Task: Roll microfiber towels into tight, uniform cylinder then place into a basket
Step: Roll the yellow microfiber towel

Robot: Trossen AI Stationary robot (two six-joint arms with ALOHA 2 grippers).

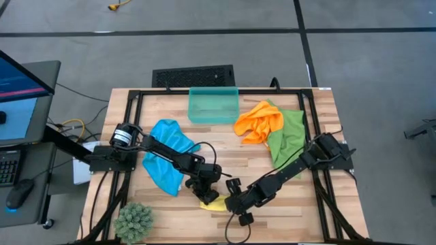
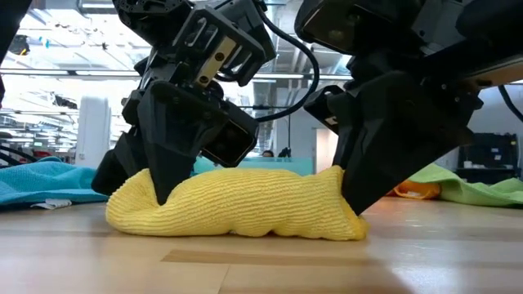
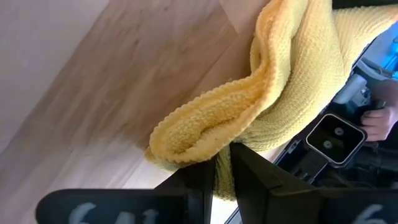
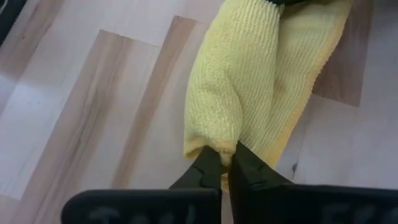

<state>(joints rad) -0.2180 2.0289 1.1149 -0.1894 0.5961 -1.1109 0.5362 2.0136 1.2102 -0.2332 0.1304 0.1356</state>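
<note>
Wooden table point(image 1: 300, 204) — landmark: green spiky plant point(image 1: 134, 221) on its near-left corner; black grate point(image 1: 193, 75) just behind; monitor point(image 1: 20, 92) beside.

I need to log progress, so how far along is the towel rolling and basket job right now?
Done: nothing yet; the basket looks empty. In hand: the yellow towel lies bunched into a rough roll near the table's front edge, with the left gripper and right gripper each pinching one end. Left: finishing and placing it, then the blue towel, orange towel and green towel, all lying loose.
</note>
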